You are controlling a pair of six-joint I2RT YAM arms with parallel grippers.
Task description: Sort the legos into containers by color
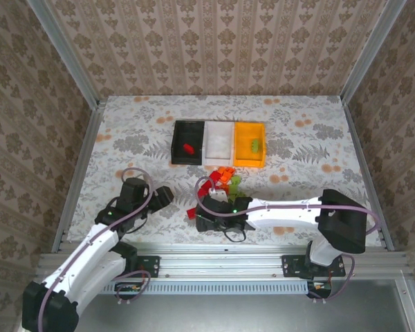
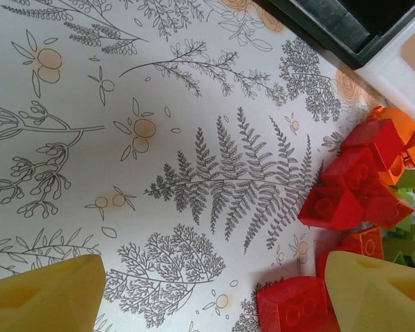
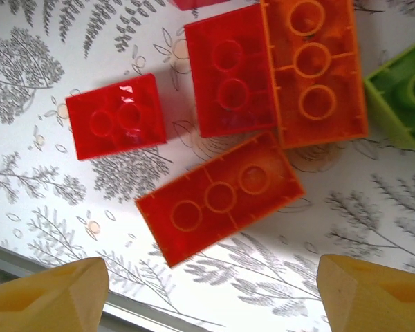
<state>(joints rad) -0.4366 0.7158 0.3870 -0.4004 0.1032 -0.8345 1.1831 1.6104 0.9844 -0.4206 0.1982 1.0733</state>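
Top external view, starting from the near edge: both arms reach forward onto the floral table [image 1: 124, 124]. The left gripper [image 2: 213, 277] hangs over bare patterned cloth just left of the pile of legos [image 1: 221, 183]. In the left wrist view its yellow fingers [image 2: 48, 297] are spread wide with nothing between them, and a red brick [image 2: 294, 304] lies against the inner edge of the right one. The right gripper [image 3: 211, 277] is low over the near side of the pile, its jaws likewise wide apart and empty. Just past its tips in the right wrist view lie a long orange-red brick [image 3: 218, 200] and a small square red brick [image 3: 115, 117]. Beyond them a larger red one [image 3: 227, 72] lies edge to edge with an orange brick [image 3: 315, 69], and a light green brick [image 3: 401, 97] is at the right edge. Farther back three bins stand in a touching row. The black bin [image 1: 176, 142] on the left holds one red piece [image 1: 187, 148]. The white bin [image 1: 219, 155] is in the middle. The orange-yellow bin [image 1: 243, 159] on the right holds one green piece [image 1: 253, 145].
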